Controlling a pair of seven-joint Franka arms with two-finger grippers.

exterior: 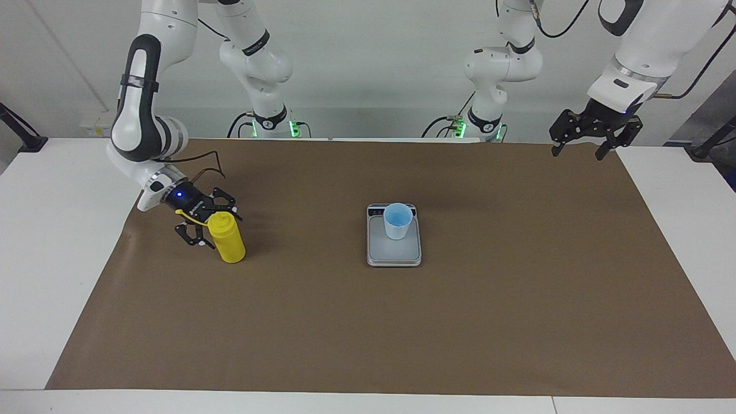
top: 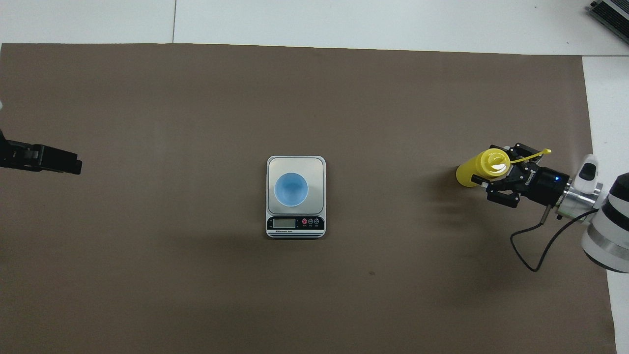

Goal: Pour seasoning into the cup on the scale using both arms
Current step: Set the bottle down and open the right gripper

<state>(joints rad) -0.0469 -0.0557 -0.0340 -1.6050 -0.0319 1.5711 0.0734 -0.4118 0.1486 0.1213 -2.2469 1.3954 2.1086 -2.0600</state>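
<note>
The yellow seasoning bottle stands upright on the brown mat toward the right arm's end of the table; it also shows in the overhead view. Its cap strap hangs open over the gripper. My right gripper is level with the bottle's upper part, open, with one finger on each side of it. The pale blue cup stands on the silver-grey scale at the mat's middle, also seen from overhead. My left gripper waits raised and open over the mat's edge at the left arm's end.
The scale's display strip faces the robots. The brown mat covers most of the white table.
</note>
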